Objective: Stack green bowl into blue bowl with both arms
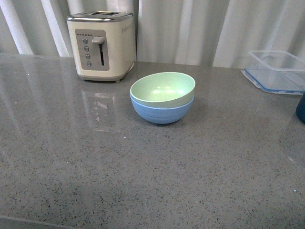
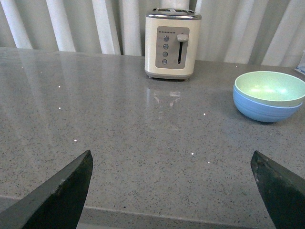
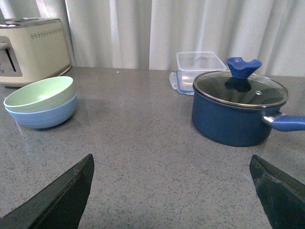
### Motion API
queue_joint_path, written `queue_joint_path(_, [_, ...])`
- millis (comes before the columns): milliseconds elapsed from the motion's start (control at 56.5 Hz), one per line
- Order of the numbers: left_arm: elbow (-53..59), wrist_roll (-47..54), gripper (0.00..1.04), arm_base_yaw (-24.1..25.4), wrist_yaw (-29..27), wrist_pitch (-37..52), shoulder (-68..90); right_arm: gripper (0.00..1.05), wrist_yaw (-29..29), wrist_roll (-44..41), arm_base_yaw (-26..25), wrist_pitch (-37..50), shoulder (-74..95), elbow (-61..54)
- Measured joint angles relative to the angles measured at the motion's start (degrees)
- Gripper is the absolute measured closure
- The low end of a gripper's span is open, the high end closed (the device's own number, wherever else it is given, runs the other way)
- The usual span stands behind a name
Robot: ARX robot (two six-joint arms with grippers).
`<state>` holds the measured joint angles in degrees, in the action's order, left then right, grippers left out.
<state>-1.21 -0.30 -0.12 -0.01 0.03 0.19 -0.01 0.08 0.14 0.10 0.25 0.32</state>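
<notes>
The green bowl [image 1: 163, 88] sits nested inside the blue bowl [image 1: 162, 112] on the grey counter, a little tilted, in front of the toaster. The stack also shows in the left wrist view, green bowl [image 2: 270, 88] in blue bowl [image 2: 262, 109], and in the right wrist view, green bowl [image 3: 39, 93] in blue bowl [image 3: 43, 116]. Neither arm shows in the front view. My left gripper [image 2: 171, 164] is open and empty near the counter's front edge, well short of the bowls. My right gripper [image 3: 171, 167] is open and empty, also away from them.
A cream toaster [image 1: 101, 45] stands at the back left. A clear plastic container [image 1: 278, 70] lies at the back right. A dark blue pot with a glass lid [image 3: 238, 107] stands right of the bowls. White curtains hang behind the counter.
</notes>
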Motion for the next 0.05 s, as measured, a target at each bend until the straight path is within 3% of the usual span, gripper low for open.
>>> queue_joint_path(53, [0.0,0.0,0.07,0.0,0.0,0.0,0.0,0.10,0.0,0.0,0.0,0.0,0.0,0.0])
